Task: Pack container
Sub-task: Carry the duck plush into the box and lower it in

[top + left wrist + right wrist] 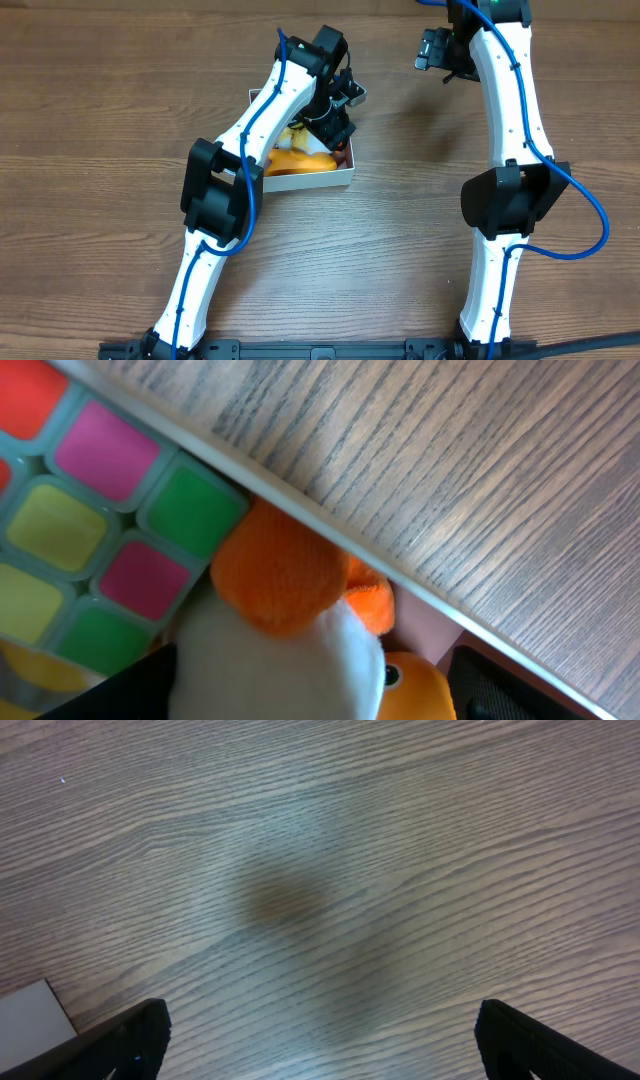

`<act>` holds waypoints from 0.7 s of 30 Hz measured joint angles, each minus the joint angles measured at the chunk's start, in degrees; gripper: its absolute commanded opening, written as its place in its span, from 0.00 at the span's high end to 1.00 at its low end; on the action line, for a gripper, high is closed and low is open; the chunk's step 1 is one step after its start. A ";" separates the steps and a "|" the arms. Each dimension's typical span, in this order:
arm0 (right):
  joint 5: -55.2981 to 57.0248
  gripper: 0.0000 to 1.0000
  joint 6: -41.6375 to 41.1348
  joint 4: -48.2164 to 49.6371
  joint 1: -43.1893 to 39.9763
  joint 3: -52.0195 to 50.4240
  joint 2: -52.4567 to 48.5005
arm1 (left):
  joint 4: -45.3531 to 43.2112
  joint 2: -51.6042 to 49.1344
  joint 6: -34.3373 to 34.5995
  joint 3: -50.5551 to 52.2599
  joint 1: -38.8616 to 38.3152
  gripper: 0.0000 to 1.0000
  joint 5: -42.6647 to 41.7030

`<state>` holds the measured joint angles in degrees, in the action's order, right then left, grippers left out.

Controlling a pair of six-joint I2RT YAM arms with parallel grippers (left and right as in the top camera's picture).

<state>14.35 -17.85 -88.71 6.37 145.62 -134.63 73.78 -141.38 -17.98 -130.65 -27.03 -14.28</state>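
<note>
One plush (290,585) (beside cube (100,530)) in container (310,181)

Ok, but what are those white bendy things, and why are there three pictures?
They are two robot arms with pinching fingers. The top picture looks down from above the wooden table. The other two come from little cameras, one on each wrist. The left gripper hangs over the white box. Its camera sees a colourful cube and an orange-and-white soft toy inside. Its fingers look spread, gripping nothing. The right gripper is open and empty above the wood.
</note>
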 measured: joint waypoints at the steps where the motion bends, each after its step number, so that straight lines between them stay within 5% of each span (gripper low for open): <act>1: -0.02 0.00 0.02 0.00 0.00 0.00 0.00 | 0.28 -0.22 0.00 -0.70 0.00 0.19 0.35; 21: 0.00 0.00 0.02 0.00 0.02 0.00 0.00 | 2.97 -1.09 0.20 -8.24 0.15 0.18 3.98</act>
<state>14.35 -17.82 -88.71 6.39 145.62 -134.63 76.75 -142.47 -17.78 -138.89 -26.87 -10.31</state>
